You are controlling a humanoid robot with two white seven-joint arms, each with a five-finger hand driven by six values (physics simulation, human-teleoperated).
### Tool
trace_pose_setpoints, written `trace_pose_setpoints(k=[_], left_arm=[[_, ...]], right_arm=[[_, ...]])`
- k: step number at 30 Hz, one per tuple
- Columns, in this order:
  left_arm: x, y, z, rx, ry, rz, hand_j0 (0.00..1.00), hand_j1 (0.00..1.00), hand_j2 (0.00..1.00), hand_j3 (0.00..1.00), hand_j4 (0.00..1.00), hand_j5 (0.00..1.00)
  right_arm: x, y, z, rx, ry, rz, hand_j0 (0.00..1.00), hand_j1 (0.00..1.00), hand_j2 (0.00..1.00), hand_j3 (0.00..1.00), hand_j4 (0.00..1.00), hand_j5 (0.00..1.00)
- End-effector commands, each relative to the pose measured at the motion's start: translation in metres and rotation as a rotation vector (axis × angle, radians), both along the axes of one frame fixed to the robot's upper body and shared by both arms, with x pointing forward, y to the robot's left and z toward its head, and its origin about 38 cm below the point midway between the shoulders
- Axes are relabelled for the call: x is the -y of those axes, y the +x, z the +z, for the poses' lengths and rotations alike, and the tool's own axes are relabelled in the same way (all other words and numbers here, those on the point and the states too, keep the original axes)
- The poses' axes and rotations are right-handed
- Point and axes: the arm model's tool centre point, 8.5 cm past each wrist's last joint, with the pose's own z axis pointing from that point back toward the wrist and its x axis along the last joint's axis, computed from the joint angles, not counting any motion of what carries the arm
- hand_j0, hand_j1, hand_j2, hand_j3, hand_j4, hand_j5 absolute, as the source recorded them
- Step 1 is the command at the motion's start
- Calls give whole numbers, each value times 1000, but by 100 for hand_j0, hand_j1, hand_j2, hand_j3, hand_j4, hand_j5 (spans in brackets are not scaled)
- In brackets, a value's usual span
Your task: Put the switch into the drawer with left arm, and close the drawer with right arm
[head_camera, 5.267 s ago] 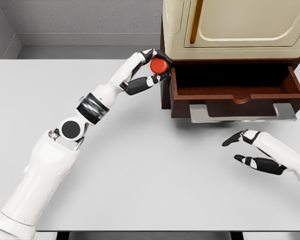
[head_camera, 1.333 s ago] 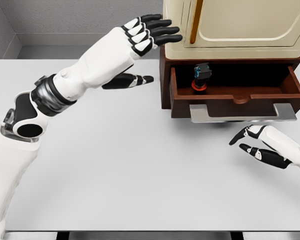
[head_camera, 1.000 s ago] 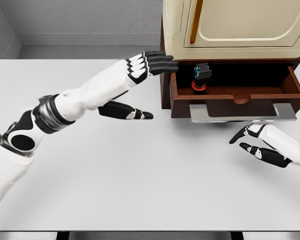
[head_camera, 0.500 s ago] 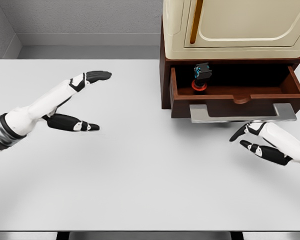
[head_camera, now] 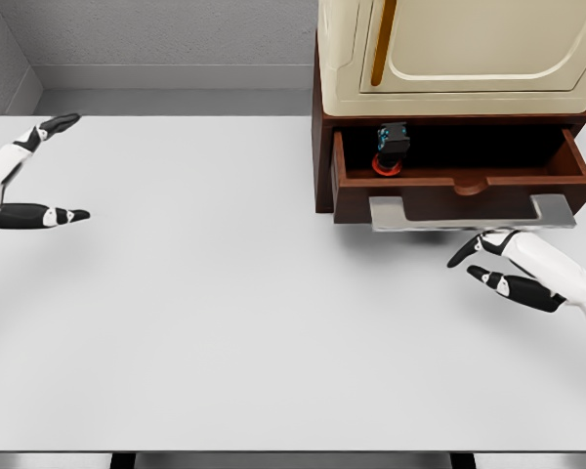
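Red-based switch (head_camera: pixel 391 151) sits inside the open drawer (head_camera: pixel 466 185), and the right hand (head_camera: pixel 503 269), fingers spread and empty, hovers just below the metal handle (head_camera: pixel 472 214). Left hand (head_camera: pixel 24 186), open too, is far off left.

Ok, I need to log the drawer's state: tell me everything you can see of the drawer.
The drawer is dark reddish-brown, wood-looking, with a flat grey metal handle across its front. It stands pulled out beneath the cream cabinet. The switch sits inside at its left end. The right hand hangs just below the handle.
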Motion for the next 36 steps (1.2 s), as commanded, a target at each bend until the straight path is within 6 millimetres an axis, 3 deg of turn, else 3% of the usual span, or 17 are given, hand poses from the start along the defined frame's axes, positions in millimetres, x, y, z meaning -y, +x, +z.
trace_pose_setpoints(k=[1, 6, 10, 13, 36], left_arm=[[-6, 0, -3, -10, -11, 16, 100, 100, 100, 100, 100, 100], [-4, 1, -6, -14, -19, 18, 100, 100, 100, 100, 100, 100], [20, 1, -3, 16, -46, -33, 100, 100, 100, 100, 100, 100], [25, 0, -4, 15, -46, -45, 100, 100, 100, 100, 100, 100], [23, -1, -8, 5, -52, -35, 100, 100, 100, 100, 100, 100]], right_arm=[[1, 0, -1, -10, 16, -3, 51, 51, 51, 51, 51, 51], [4, 7, -1, -7, 11, -14, 51, 51, 51, 51, 51, 51], [6, 10, -1, -8, 11, -21, 51, 51, 51, 51, 51, 51], [4, 17, -7, -26, 11, -16, 51, 51, 51, 51, 51, 51], [4, 36, -8, -13, 18, -36, 53, 53, 53, 53, 53, 53]])
